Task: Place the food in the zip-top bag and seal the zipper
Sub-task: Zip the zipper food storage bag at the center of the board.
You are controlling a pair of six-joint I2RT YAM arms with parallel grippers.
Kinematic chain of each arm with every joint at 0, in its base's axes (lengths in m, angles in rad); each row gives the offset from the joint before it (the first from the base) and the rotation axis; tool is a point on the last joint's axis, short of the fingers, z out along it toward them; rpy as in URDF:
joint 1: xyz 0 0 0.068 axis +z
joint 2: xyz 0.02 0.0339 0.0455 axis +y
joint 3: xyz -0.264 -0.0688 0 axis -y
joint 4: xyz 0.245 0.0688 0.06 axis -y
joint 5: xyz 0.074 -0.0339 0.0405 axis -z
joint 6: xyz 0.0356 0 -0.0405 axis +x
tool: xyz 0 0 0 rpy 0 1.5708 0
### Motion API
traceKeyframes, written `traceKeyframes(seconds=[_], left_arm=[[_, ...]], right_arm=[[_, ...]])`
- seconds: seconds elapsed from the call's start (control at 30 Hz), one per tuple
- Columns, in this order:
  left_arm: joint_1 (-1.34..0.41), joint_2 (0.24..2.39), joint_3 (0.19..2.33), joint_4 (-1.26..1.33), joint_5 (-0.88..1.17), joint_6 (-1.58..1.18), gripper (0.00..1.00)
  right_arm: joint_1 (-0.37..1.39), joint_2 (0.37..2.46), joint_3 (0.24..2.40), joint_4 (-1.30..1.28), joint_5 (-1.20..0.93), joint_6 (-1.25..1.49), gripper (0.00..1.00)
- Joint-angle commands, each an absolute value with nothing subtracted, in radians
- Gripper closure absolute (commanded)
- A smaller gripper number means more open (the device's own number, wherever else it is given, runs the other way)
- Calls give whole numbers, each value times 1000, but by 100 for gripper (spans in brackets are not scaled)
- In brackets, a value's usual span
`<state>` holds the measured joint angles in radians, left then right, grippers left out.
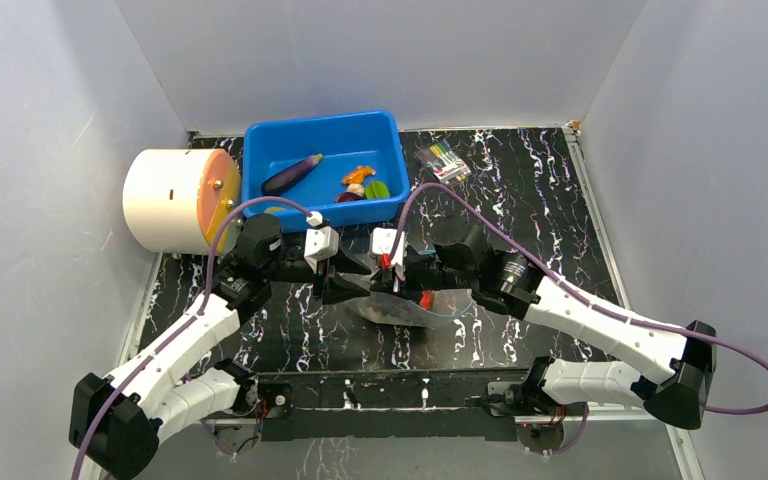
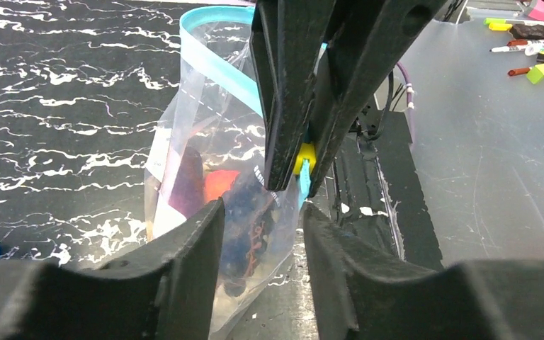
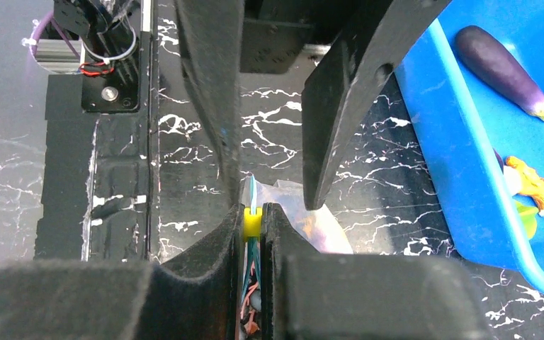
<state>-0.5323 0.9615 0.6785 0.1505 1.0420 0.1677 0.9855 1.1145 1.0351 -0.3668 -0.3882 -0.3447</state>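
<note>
Several pieces of food (image 2: 216, 185) are already lodged inside the zip-top bag (image 2: 184, 120), which is seen mid-table between the arms. The zipper (image 2: 216, 64) appears unsealed: its yellow slider (image 2: 304, 157) is pinched by the right gripper (image 3: 252, 212), while the left gripper (image 2: 262, 207) is spread open. An eggplant (image 1: 292, 174) (and smaller pieces) is left in the blue bin (image 1: 330, 140).

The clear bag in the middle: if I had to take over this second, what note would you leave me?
Left gripper: open, close up to the zip-top bag.
Right gripper: shut on the yellow slider of the zipper.
Done: some food is in the bag.
To do: eggplant and a few pieces lie in the blue bin; the bag's mouth looks partly open, so finish the seal.
</note>
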Motion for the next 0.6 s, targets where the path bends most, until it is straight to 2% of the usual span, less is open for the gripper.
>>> traceKeyframes(seconds=[0.0,0.07,0.13,0.33,0.57], left_arm=[[-530,971,638,296,1083,119,64],[-531,965,623,339,1073,100,84],[-531,949,612,354,1054,95,100],[-532,882,604,308,1022,111,100],[-532,823,547,385,1002,50,100]], right_arm=[[983,1108,1053,-247,-416,-327,100],[983,1111,1052,-245,-417,-323,100],[982,1113,1051,-252,-415,-324,100],[983,1094,1038,-326,-326,-350,100],[982,1084,1033,-397,-270,-355,100]])
